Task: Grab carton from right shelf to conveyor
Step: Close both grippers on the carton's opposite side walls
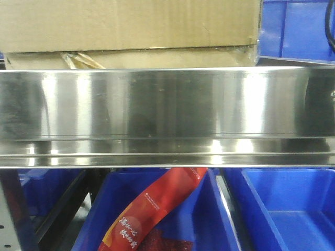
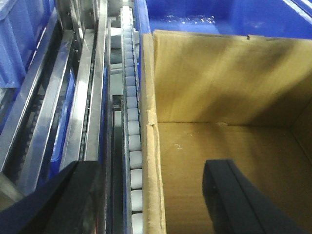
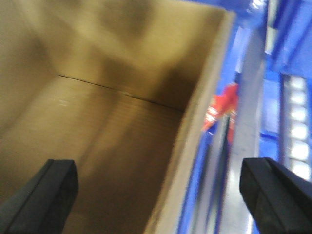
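Lengthwise along steel shelf [image 1: 167, 104], plain brown carton [image 1: 131, 26], open top up, left gripper [image 2: 148, 165], right gripper [image 3: 158, 165], both spread astride its walls.

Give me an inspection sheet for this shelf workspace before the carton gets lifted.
Surface: steel shelf, its shiny front hides the deck.
Job's things: carton on the shelf, top open, nothing seen inside; conveyor not in view.
Clutter: red packet in a blue bin below the shelf.
Grippers: left gripper open, straddling one carton side wall; right gripper open, straddling the other.
Cables: black cable at top right.
Surroundings: more blue bins; roller track beside the carton.
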Robot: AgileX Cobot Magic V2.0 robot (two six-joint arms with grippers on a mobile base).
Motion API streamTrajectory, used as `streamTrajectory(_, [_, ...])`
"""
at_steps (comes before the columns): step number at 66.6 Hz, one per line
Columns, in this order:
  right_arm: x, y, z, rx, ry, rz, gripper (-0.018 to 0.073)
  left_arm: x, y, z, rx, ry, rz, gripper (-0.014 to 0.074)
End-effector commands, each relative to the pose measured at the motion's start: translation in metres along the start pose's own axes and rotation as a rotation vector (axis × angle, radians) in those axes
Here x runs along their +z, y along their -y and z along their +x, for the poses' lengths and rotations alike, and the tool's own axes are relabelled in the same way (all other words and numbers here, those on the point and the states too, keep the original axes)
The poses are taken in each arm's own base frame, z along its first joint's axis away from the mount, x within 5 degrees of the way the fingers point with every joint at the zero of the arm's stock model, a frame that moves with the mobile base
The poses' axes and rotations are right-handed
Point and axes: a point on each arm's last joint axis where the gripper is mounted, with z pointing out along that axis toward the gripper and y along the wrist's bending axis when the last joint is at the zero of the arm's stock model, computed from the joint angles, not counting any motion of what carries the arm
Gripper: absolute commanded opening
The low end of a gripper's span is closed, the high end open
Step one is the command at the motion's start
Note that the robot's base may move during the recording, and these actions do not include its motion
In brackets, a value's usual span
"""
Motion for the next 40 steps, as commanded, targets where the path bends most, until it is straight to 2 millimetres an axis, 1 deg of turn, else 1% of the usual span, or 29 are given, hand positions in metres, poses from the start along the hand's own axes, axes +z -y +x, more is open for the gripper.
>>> streamTrajectory(1, [0.004,0.001,-0.003,-0.004,0.014,0.017,0.0559,0.037,0.005,0.0,0.027,0.02,0.035,0.0354])
streamTrajectory(7, [0.013,0.002,-0.001,0.001,-0.008,0.019,0.0559,0.046,0.006,0.003,0.026,-0.009,0.049,0.0354])
streamTrajectory(12, [0.017,0.002,0.0,0.001,-0.018,0.021,0.0559,0.047,0.01,0.005,0.026,-0.03,0.077,0.0354])
streamTrajectory(22, [0.018,0.002,0.0,0.001,-0.015,0.02,0.0559,0.046,0.016,0.006,0.071,-0.03,0.095,0.0354])
streamTrajectory(31, [0.018,0.002,0.0,0.001,-0.015,0.02,0.0559,0.038,0.017,0.005,0.075,-0.018,0.098,0.0354])
streamTrajectory(40, [0.018,0.002,0.0,0.001,-0.015,0.02,0.0559,0.018,0.016,0.003,0.078,-0.006,0.097,0.0353])
